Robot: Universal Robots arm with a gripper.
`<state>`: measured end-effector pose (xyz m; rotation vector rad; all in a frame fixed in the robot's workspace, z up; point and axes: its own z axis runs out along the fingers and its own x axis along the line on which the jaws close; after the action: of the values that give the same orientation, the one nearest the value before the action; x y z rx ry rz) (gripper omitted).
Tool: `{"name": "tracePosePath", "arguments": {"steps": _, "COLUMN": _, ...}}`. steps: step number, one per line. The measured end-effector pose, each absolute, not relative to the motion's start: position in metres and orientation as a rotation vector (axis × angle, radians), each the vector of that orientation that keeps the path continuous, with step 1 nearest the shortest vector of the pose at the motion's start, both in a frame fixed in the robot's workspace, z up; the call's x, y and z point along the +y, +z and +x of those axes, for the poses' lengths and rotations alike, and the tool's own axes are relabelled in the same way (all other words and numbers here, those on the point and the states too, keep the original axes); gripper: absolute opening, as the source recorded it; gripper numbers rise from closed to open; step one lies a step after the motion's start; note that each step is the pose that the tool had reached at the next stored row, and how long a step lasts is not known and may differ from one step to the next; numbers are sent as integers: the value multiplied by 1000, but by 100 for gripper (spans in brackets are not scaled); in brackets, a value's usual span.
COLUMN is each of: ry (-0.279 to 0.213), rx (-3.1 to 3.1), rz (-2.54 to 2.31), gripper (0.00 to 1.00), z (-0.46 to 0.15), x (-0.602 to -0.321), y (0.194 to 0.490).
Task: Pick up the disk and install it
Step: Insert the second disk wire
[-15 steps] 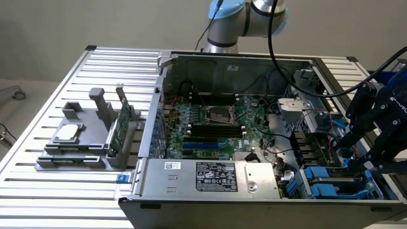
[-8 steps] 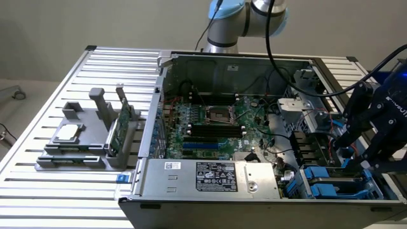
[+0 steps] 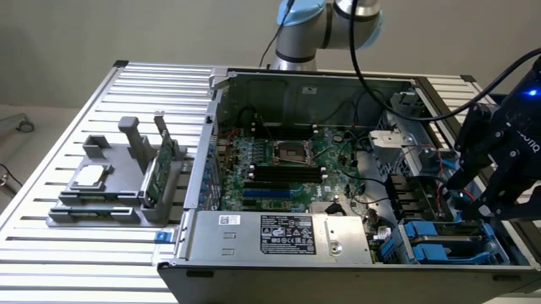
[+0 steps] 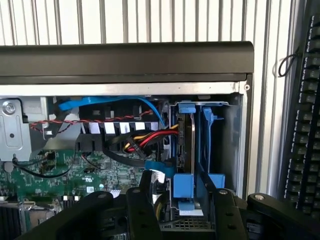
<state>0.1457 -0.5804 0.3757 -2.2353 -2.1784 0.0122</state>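
Observation:
The disk (image 4: 192, 145) stands on edge in its bright blue carrier (image 4: 184, 186), set down in the drive bay at the front corner of the open computer case (image 3: 279, 234). My gripper (image 4: 182, 207) hangs over that bay, on the exterior view's right (image 3: 483, 212). Its two dark fingers (image 4: 144, 210) stand wide on either side of the carrier's near end and do not yet press against it. The blue carrier (image 3: 431, 237) also shows below the gripper. The disk's label face is hidden.
Red, yellow and black cables (image 4: 145, 137) and a blue cable (image 4: 100, 102) run beside the bay. The motherboard (image 3: 279, 171) fills the case floor. On the exterior view's left, a grey fixture (image 3: 110, 196) holds a silver chip (image 3: 91, 177) and an upright green card (image 3: 161, 168).

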Motion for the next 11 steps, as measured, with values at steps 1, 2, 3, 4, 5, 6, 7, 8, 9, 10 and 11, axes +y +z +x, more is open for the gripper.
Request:
{"name": "tracePosePath", "arguments": {"steps": 1, "ry": 9, "rx": -2186, "rz": -2243, "gripper": 49, "z": 145, "x": -580, "y": 375}}
{"name": "tracePosePath", "arguments": {"steps": 2, "ry": 10, "rx": -2193, "rz": -2250, "gripper": 49, "z": 144, "x": -580, "y": 375}}
{"name": "tracePosePath", "arguments": {"steps": 3, "ry": 16, "rx": -2199, "rz": -2256, "gripper": 49, "z": 143, "x": -580, "y": 375}}
{"name": "tracePosePath", "arguments": {"steps": 4, "ry": 25, "rx": -2203, "rz": -2261, "gripper": 49, "z": 142, "x": -580, "y": 375}}
{"name": "tracePosePath", "arguments": {"steps": 5, "ry": 33, "rx": -2207, "rz": -2265, "gripper": 49, "z": 140, "x": -580, "y": 375}}
{"name": "tracePosePath", "arguments": {"steps": 6, "ry": 40, "rx": -2210, "rz": -2268, "gripper": 49, "z": 139, "x": -580, "y": 375}}
{"name": "tracePosePath", "arguments": {"steps": 7, "ry": 46, "rx": -2213, "rz": -2271, "gripper": 49, "z": 138, "x": -580, "y": 375}}
{"name": "tracePosePath", "arguments": {"steps": 8, "ry": 50, "rx": -2215, "rz": -2273, "gripper": 49, "z": 137, "x": -580, "y": 375}}
{"name": "tracePosePath", "arguments": {"steps": 9, "ry": 51, "rx": -2216, "rz": -2273, "gripper": 49, "z": 136, "x": -578, "y": 375}}
{"name": "tracePosePath", "arguments": {"steps": 10, "ry": 53, "rx": -2216, "rz": -2274, "gripper": 49, "z": 136, "x": -576, "y": 375}}
{"name": "tracePosePath", "arguments": {"steps": 11, "ry": 53, "rx": -2216, "rz": -2274, "gripper": 49, "z": 136, "x": -573, "y": 375}}
